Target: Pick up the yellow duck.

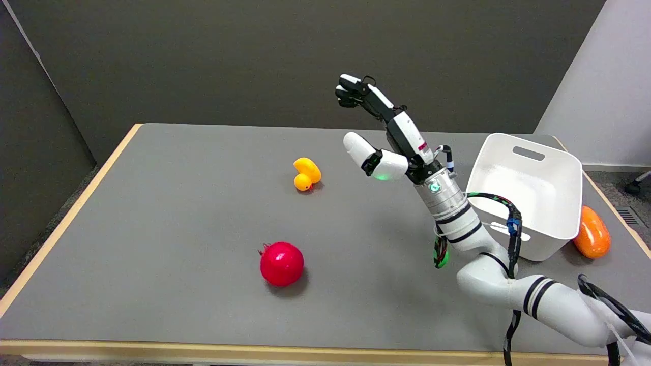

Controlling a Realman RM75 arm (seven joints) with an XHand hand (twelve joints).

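The yellow duck (306,173) lies on the grey table (152,229), a little past its middle, with nothing touching it. My right hand (381,134) hangs in the air to the duck's right, well clear of it. Its fingers are spread apart, the thumb pointing left toward the duck and the other fingers raised up and back. Nothing is in the hand.
A red pomegranate (281,263) sits nearer the front, below the duck. A white bin (529,190) stands at the right, just behind my forearm. An orange fruit (592,233) lies beside the bin near the table's right edge.
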